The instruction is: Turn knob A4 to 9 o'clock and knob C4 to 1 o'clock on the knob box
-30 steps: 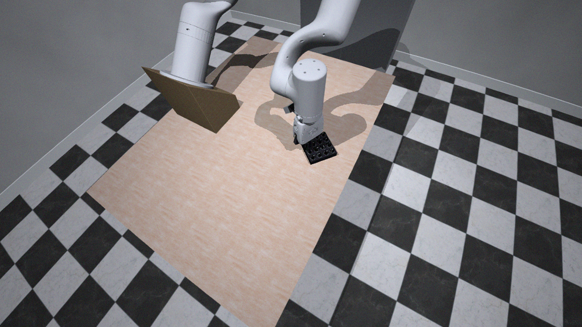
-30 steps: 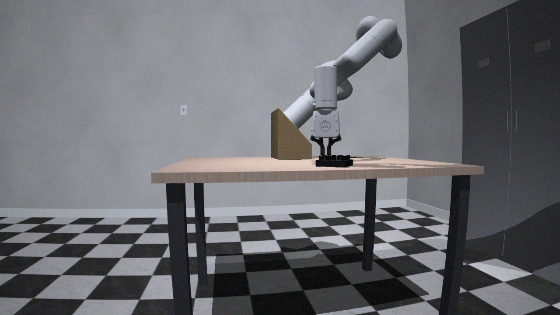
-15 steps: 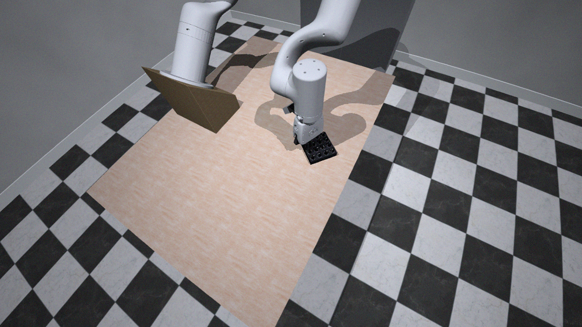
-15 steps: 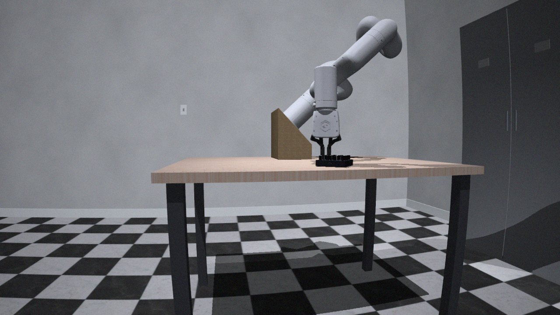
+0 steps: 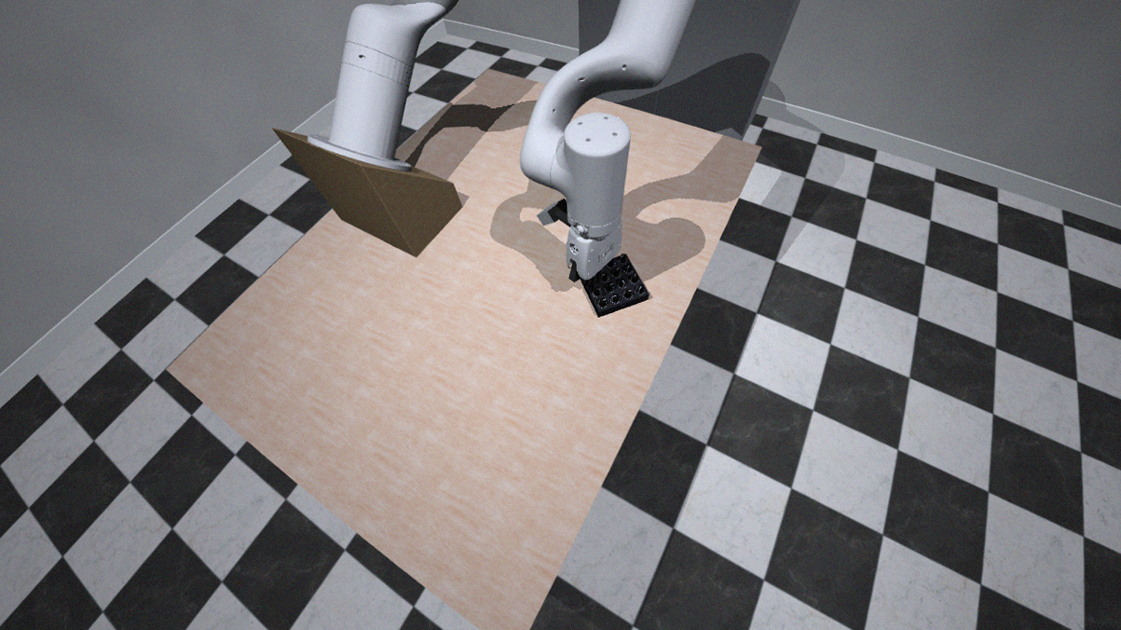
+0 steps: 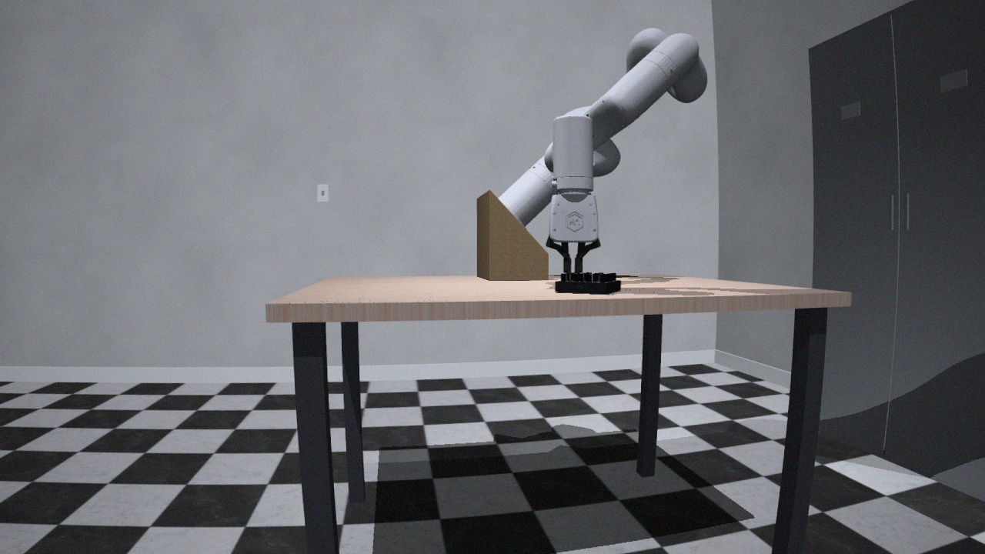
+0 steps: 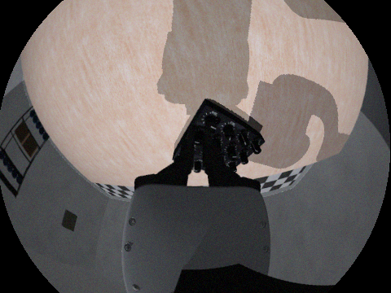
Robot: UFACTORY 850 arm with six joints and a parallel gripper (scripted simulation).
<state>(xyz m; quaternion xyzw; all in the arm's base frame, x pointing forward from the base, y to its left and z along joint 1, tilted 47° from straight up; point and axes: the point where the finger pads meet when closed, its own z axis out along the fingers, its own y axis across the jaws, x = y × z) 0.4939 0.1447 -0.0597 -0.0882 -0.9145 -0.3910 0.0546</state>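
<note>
The black knob box (image 5: 622, 289) (image 6: 592, 285) (image 7: 230, 125) stands flat on the wooden table (image 5: 399, 368) (image 6: 447, 299), near its right edge in the top view. My gripper (image 5: 579, 270) (image 6: 577, 270) (image 7: 199, 137) points straight down over the box's corner nearest the arm's base. Its fingers are nearly closed around a knob at that corner. The fingers and the dark render hide that knob's white line and its printed name. The other knobs show only as small dark rounds, and I cannot read their lines.
A brown wedge-shaped block (image 5: 381, 198) (image 6: 505, 248) carries the arm's base at the table's far left corner. The table's right edge (image 5: 673, 334) runs close beside the box. The arm's shadow lies on the table behind the box.
</note>
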